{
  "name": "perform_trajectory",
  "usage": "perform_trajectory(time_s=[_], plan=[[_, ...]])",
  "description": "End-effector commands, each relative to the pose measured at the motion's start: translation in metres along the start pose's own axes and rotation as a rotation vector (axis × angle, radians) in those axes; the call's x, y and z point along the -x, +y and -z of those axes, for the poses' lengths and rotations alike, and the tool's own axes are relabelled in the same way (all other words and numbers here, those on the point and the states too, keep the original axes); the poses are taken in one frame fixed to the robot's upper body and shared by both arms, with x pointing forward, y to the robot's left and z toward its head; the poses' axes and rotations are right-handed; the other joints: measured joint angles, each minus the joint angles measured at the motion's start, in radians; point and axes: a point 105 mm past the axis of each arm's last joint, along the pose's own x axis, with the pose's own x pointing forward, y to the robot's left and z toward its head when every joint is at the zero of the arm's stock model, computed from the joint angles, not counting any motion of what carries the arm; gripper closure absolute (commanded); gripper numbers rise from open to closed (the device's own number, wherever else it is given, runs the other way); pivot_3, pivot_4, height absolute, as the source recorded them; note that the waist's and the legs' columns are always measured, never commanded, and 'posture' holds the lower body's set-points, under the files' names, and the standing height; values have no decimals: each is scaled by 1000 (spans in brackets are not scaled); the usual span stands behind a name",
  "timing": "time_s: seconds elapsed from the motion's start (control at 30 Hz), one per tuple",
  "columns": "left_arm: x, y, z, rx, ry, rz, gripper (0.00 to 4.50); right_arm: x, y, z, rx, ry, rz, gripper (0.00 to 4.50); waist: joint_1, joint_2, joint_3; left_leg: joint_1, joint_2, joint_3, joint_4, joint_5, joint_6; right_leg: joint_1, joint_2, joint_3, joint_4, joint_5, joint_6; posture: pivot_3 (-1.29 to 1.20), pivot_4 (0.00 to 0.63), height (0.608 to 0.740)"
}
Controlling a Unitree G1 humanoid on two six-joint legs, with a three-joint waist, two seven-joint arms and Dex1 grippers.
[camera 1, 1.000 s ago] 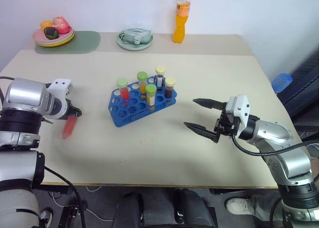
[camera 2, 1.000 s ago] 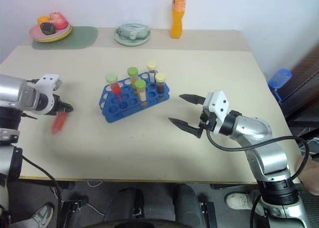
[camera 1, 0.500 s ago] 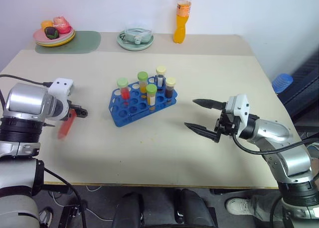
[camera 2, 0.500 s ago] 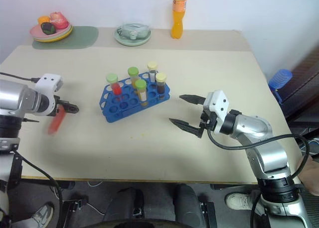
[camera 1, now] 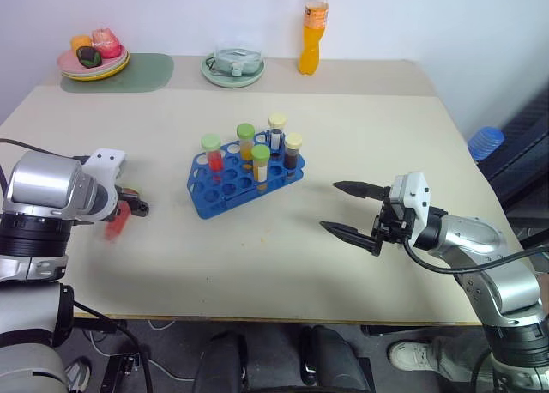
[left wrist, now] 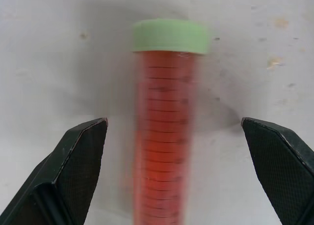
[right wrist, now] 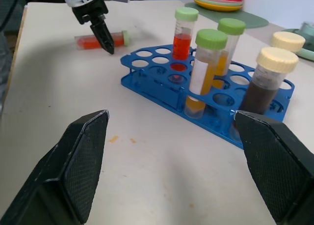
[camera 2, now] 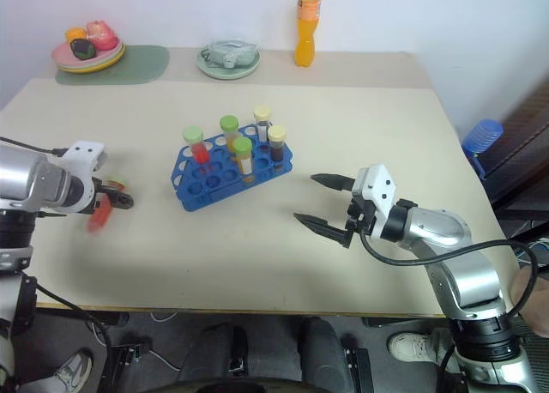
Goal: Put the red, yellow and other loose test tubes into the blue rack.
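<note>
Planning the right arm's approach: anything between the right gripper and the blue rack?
No: bare table between the right gripper and the blue rack, seen in the head views and the right wrist view.

Blue rack (camera 1: 243,185) holding tubes with pale green and cream caps, their contents red, orange and dark brown; between the black jaws of the left gripper (left wrist: 174,131), a red tube (left wrist: 164,151) capped pale green, marked with fine dark graduation lines. Table (camera 1: 283,256) beige.
</note>
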Motion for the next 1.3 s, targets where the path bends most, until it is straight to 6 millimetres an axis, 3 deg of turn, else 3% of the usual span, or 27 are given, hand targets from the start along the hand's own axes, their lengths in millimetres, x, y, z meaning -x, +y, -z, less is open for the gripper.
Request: perform_trajectory(time_s=[0.03, 0.67, 0.77, 0.97, 1.3], plan=[[9, 7, -10, 31, -41, -26, 24, 0, 2, -15, 48, -26, -11, 302, 0, 0, 0, 0, 0, 0, 0, 0, 0, 0, 0, 0, 0, 0, 0, 0, 150, 740], [-8, -7, -23, 60, -58, -16, 24, 3, 3, -15, 40, -14, 4, 302, 25, 2, -1, 1, -1, 0, 0, 0, 0, 1, 0, 0, 0, 0, 0, 0, 150, 740], [-9, -8, -24, 59, -68, -12, 871, 3, 3, -15, 39, -13, 6, 302, 23, 2, -1, 1, -1, 0, 1, 0, 0, 2, 0, 0, 1, 0, 0, 0, 150, 740], [-9, -10, -26, 57, -77, -11, 3694, 3, 4, -16, 40, -12, 7, 302, 18, 2, -1, 1, 0, 0, 1, 0, 0, 1, 0, 0, 1, 0, 0, 0, 150, 740], [-8, -9, -26, 59, -93, -13, 3694, 0, 3, -19, 47, -16, 1, 302, 19, 2, -1, 1, 0, 0, 1, 0, 0, 1, 0, 0, 1, 0, 0, 0, 150, 740]])
